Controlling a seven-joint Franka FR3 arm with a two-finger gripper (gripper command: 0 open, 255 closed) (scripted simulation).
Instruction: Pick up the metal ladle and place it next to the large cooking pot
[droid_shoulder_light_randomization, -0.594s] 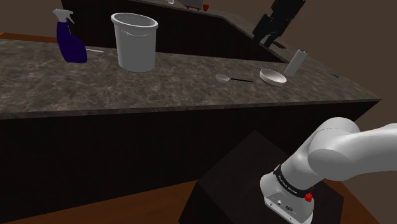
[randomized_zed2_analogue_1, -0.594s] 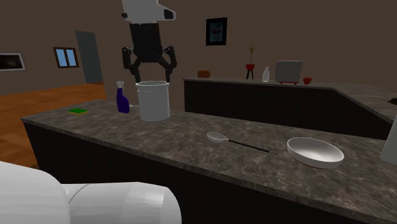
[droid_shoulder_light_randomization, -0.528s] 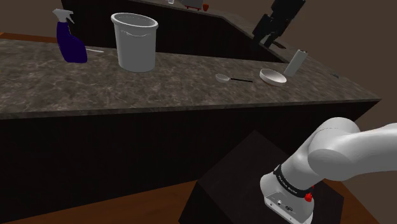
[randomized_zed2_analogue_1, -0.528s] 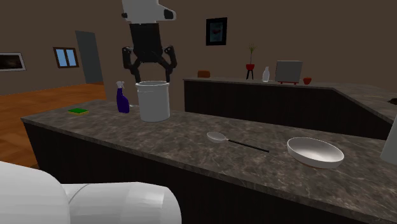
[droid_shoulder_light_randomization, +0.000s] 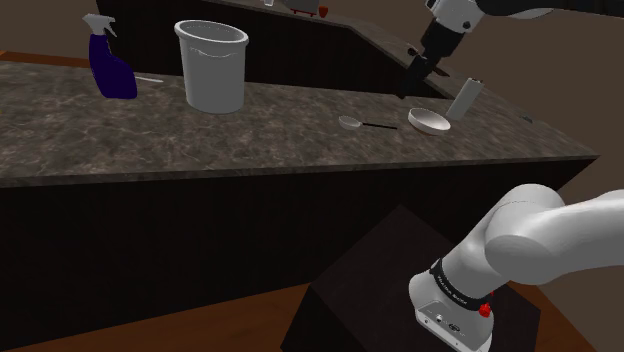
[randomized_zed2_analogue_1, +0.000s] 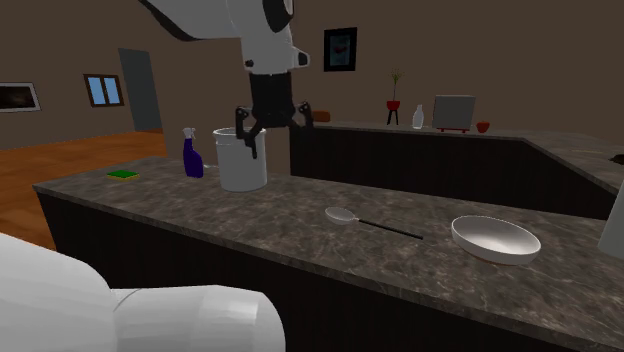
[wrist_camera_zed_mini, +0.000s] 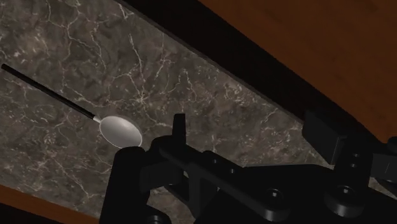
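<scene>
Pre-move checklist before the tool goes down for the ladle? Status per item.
1. The tool is open and holds nothing: ok.
2. The ladle lies flat on the counter, with nothing on it: ok.
3. The tool is lined up over the ladle: not ok. In the wrist view the ladle sits off to one side of it, not between the fingers.
4. The bowl is apart from the ladle's handle end: ok.
5. There is bare counter beside the pot for placing: ok.

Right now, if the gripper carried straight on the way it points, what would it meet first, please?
Most likely the bare marbled countertop, just beside the bowl of the ladle rather than on it. The open gripper hangs above the surface, though depth is hard to judge.
</scene>
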